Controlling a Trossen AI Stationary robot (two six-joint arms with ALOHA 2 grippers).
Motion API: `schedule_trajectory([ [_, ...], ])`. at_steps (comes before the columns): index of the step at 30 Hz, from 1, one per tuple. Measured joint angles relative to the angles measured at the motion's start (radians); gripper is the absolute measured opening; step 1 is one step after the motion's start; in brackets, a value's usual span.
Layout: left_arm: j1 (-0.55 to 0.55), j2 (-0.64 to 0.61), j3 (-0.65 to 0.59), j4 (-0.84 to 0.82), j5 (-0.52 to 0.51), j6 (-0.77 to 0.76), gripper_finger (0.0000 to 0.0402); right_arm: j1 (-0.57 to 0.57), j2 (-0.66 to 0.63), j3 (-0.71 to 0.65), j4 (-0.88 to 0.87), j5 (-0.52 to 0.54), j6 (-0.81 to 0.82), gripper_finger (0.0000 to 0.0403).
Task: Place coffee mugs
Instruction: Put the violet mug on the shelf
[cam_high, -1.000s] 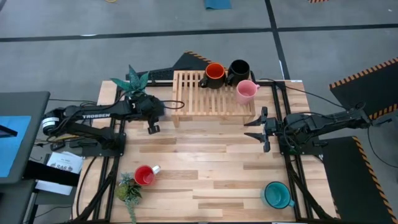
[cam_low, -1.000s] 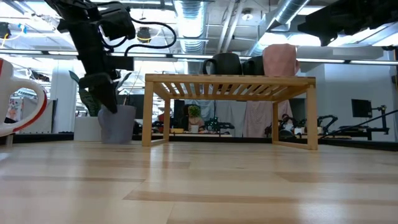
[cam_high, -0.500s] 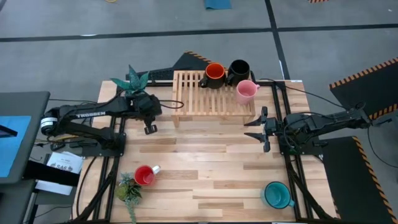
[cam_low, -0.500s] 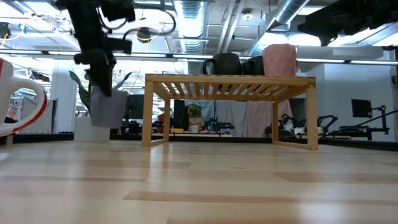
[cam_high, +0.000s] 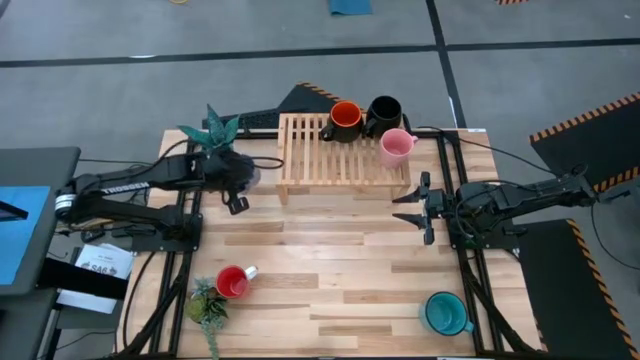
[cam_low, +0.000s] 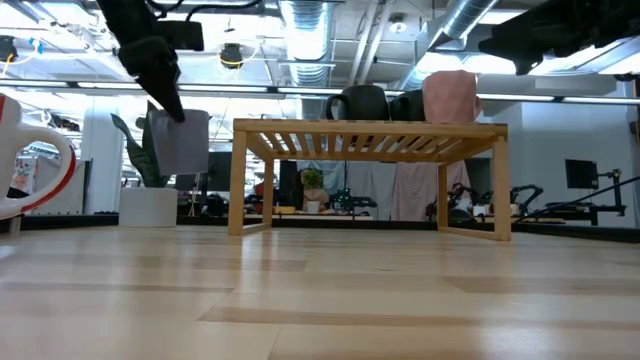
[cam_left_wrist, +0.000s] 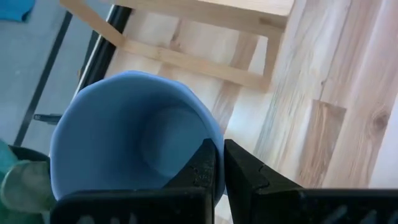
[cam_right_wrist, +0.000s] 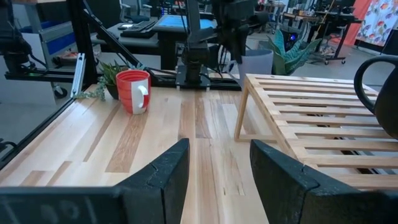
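Pale blue mug (cam_left_wrist: 134, 140) rim pinched in left tool (cam_left_wrist: 219, 171), airborne beside rack (cam_high: 340, 150) edge

Dark jointed arms, white TROSSEN lettering

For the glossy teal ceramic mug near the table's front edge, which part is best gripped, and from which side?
Probably the rim wall of the glossy teal ceramic mug, from straight above: it stands upright, mouth open, so one finger fits inside, one outside. Avoid its handle, which sticks out toward the table's right edge.
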Motion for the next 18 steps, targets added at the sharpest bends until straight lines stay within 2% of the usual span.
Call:
schedule_trajectory([
  [6, -0.001, -0.059, 0.031, -0.028, -0.001, -0.033, 0.0, 0.0, 0.0, 0.0, 0.003, 0.0, 0.004, 0.0193],
  [18, -0.125, -0.045, 0.245, -0.07, -0.091, -0.05, 0.0, 0.0, 0.0, 0.0, 0.007, 0.001, -0.001, 0.0193],
])
